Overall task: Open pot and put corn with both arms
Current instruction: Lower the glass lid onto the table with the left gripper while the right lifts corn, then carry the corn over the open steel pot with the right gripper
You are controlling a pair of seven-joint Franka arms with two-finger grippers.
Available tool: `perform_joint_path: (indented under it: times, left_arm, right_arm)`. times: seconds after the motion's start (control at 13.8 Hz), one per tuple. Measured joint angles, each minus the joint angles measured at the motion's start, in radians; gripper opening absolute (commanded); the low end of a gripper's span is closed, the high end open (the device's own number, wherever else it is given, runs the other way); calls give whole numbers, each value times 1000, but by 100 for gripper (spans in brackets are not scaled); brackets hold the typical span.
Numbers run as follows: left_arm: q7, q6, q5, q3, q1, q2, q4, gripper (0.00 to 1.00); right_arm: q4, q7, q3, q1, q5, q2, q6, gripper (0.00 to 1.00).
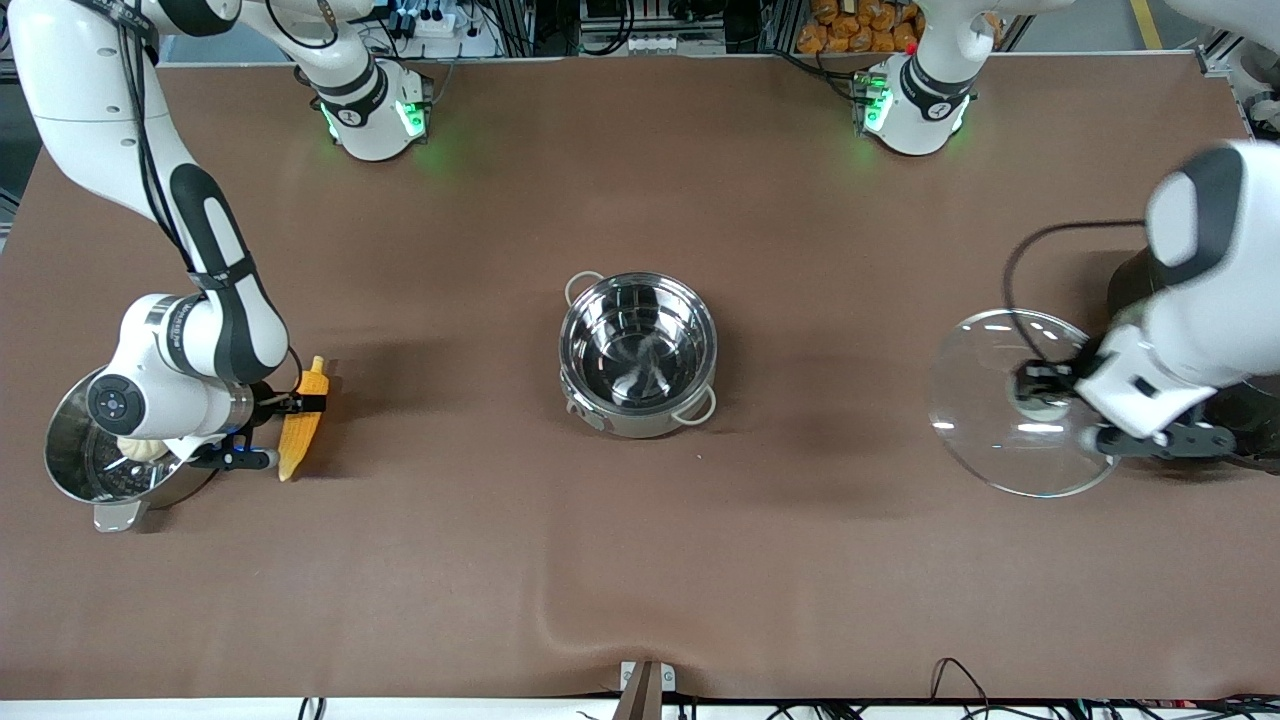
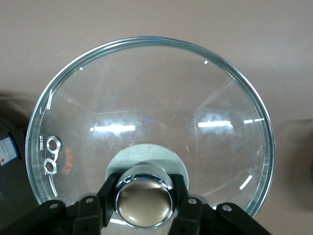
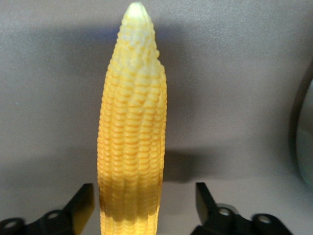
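The shiny steel pot [image 1: 638, 350] stands open and empty at the table's middle. My left gripper [image 1: 1040, 385] is shut on the silver-coloured knob [image 2: 144, 198] of the clear glass lid [image 1: 1005, 405], holding it tilted over the table toward the left arm's end; the lid also fills the left wrist view [image 2: 146, 98]. The yellow corn [image 1: 303, 435] lies on the table toward the right arm's end. My right gripper [image 1: 282, 430] is open and low around it. In the right wrist view the corn [image 3: 132, 127] lies between the spread fingers [image 3: 80, 205], untouched by the other finger.
A steel steamer pot [image 1: 75, 470] with a white bun [image 1: 140, 450] in it stands beside the corn, partly under the right arm. A black rice cooker [image 1: 1250, 410] sits under the left arm, next to the held lid.
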Motion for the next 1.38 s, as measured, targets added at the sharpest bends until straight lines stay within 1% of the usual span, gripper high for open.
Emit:
perform_joint_path:
  times: [0.07, 0.29, 0.36, 0.44, 0.58, 0.65, 0.87, 1.02, 1.16, 1.23, 1.31, 1.38]
  left_arm:
    - [25, 79, -13, -2, 24, -1, -76, 0]
    - [33, 372, -17, -14, 32, 4, -331, 0]
    - [13, 429, -19, -23, 27, 5, -391, 0]
    - [-30, 453, -19, -36, 20, 5, -427, 0]
    - [-132, 460, -19, -64, -9, 6, -454, 0]
    - [-163, 460, -19, -69, -28, 10, -459, 0]
    - [-188, 497, -19, -69, -36, 56, -480, 0]
    - [-188, 547, -19, -64, -28, 93, -503, 0]
    - [-202, 558, -19, -65, -30, 94, -508, 0]
    - [-203, 561, -19, -64, -31, 94, -509, 2]
    - [-203, 561, -19, -64, -31, 94, -509, 41]
    - [-203, 561, -19, -64, -31, 94, -509, 99]
  right_arm:
    - [-3, 7, 0, 0, 0, 0, 8, 0]
    - [-30, 12, 4, 1, 1, -3, 63, 0]
    - [-33, 12, 4, 2, 1, -6, 66, 0]
    - [-33, 12, 6, 3, 1, -7, 69, 0]
    - [-28, 4, 12, 15, 0, -16, 69, 0]
    - [-14, -8, 14, 29, 0, -29, 45, 0]
    - [94, -37, 24, 72, 0, -103, -151, 0]
    - [198, -113, 52, 84, 1, -147, -289, 0]
    - [298, -168, 81, 118, 2, -160, -403, 0]
    - [319, -189, 89, 148, 2, -159, -425, 0]
    - [324, -216, 93, 187, 2, -157, -428, 0]
    - [324, -240, 94, 234, 2, -153, -427, 0]
